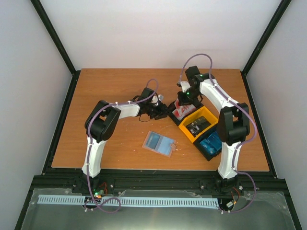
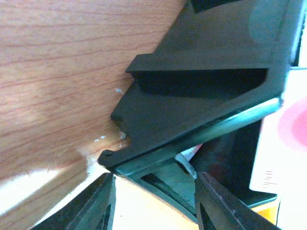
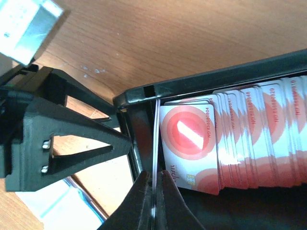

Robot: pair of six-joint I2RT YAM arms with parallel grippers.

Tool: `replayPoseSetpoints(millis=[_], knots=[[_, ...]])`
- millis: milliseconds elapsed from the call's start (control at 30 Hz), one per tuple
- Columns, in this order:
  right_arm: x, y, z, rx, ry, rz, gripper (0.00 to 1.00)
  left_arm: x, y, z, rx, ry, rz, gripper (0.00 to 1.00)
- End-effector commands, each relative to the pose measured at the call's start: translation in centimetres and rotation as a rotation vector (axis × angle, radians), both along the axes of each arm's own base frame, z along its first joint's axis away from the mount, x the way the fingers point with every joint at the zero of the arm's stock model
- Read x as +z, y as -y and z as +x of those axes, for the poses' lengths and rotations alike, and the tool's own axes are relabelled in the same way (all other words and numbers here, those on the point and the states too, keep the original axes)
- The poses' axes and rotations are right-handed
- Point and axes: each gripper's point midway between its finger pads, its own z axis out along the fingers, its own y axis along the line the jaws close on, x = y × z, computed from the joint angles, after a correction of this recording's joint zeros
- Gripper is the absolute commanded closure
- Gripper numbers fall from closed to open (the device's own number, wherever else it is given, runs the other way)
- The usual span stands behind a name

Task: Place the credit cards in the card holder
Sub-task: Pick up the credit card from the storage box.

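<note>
Wooden desk (image 1: 96,96) in the overhead cam, and honestly the business ends are hard to read up there. The left tool (image 1: 160,111) and right tool (image 1: 185,102) both crowd the far end of the black-and-yellow tray (image 1: 183,128), covering part of the red credit cards (image 1: 180,111) in that end compartment. The card holder (image 1: 159,143) lies flat nearer the arm bases, well apart from the tray, pale and see-through with a blue patch. Left wrist cam is mostly a blurry black tray corner, cut off by the frame, with the left tool's fingers (image 2: 103,206) spread and released, one either side of the wall. A pink-and-white card at the right edge has tiny print I can't read. Right wrist cam: the right tool is clenched on one credit card (image 3: 156,143) seen edge-on, just beside the upright stack, which is white with red circles. The red lettering along the card edges is too small to make out.
</note>
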Motion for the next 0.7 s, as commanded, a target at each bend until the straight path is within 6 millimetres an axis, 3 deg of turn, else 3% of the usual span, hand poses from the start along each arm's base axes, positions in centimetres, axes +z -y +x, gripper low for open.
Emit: replayPoseSetpoints(millis=[0, 167, 433, 533, 667], knots=[[2.5, 0.6, 0.7, -0.065, 0.086, 0.012, 0.97, 5.0, 0.7, 0.7, -0.03, 0.14, -0.042, 0.52], [4.5, 0.9, 0.7, -0.135, 0.105, 0.104, 0.97, 8.7, 0.4, 0.5, -0.039, 0.249, -0.071, 0.43], [10.6, 0.1, 0.6, -0.223, 0.189, 0.35, 0.97, 16.5, 0.2, -0.3, -0.08, 0.47, -0.165, 0.25], [13.6, -0.1, 0.6, -0.234, 0.226, 0.467, 0.97, 17.9, 0.4, -0.1, -0.098, 0.494, -0.17, 0.18], [17.3, -0.5, 0.1, -0.21, 0.265, 0.59, 0.97, 18.4, 0.1, 1.0, -0.075, 0.45, -0.135, 0.15]])
